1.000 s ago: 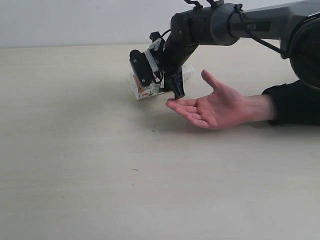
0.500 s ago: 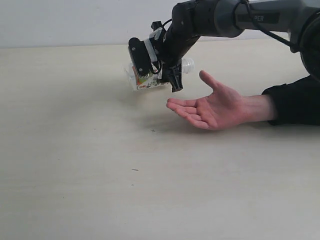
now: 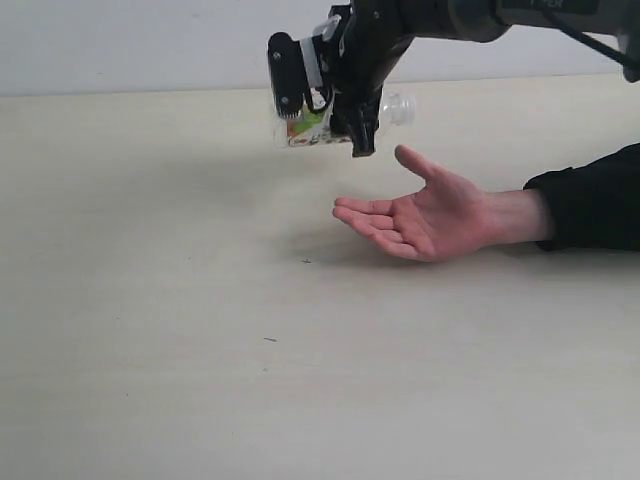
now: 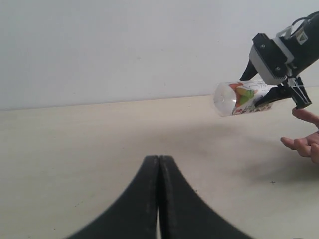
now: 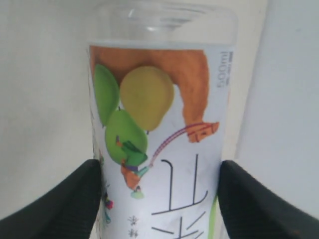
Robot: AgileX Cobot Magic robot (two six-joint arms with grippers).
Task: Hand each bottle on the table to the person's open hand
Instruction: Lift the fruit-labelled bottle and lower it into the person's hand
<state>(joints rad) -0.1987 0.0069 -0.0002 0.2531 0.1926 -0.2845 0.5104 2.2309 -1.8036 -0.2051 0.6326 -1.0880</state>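
The orange-green fruit-label bottle hangs on its side in the air above the table, its neck pointing right. My right gripper is shut on its labelled body; the right wrist view shows the bottle held between both fingers. The bottle is just above and left of the person's open hand, which rests palm up on the table. My left gripper is shut on nothing, high over the table, far from the bottle. The other bottles are out of view.
The person's dark sleeve lies along the table's right side. A pale wall stands behind the table's far edge. A few tiny dark specks mark the tabletop.
My right gripper has lifted the bottle from near the table surface up and slightly right, to above the hand's fingertips. The hand has stayed put.
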